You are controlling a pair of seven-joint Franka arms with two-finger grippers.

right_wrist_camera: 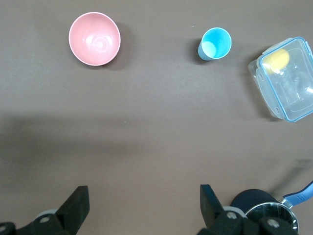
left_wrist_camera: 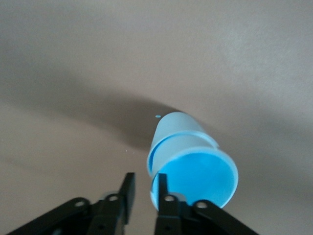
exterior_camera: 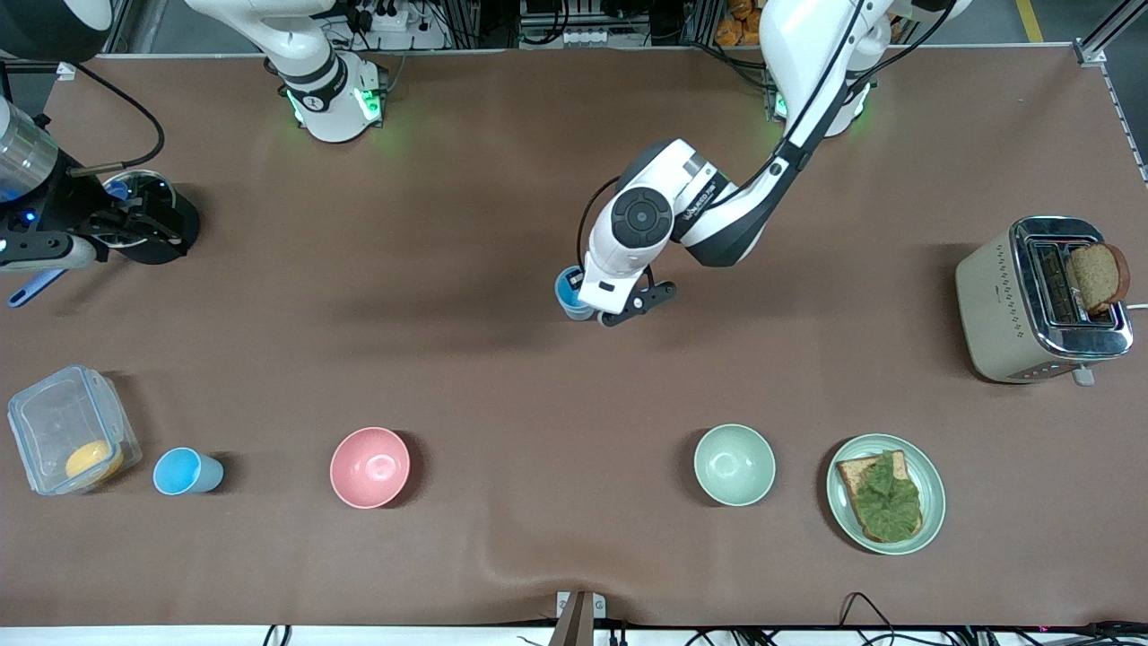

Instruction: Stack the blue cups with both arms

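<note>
You've got the left gripper (exterior_camera: 599,309) at frame center in the front view, low over the bench (exterior_camera: 502,224), its jaws opening around the rim of a stacked pair of blue cups (exterior_camera: 568,292). In the left wrist view the jaws sit partly open w/ the rim wall between them, and the stacked pair of blue cups (left_wrist_camera: 191,161) shows one cup nested in another, tilted, mouth toward the lens.

Right gripper (exterior_camera: 134,220) is at the upper left of the frame, over a dark pot (exterior_camera: 152,220); the arm waits there. Its jaws are spread wide, nothing between them, per the right wrist view (right_wrist_camera: 142,208).

A single blue cup (exterior_camera: 186,471) stands upright at lower left of the front view, mouth up, just beside a clear lidded container (exterior_camera: 72,431) w/ something yellow inside. Pink bowl (exterior_camera: 369,467) is near it, further toward frame center along the same row.

Pale green bowl (exterior_camera: 734,464) sits lower right of center, then a plate (exterior_camera: 933,489) w/ toast and greens. Toaster (exterior_camera: 1031,301) at right edge, a bread slice sticking up from a slot.
</note>
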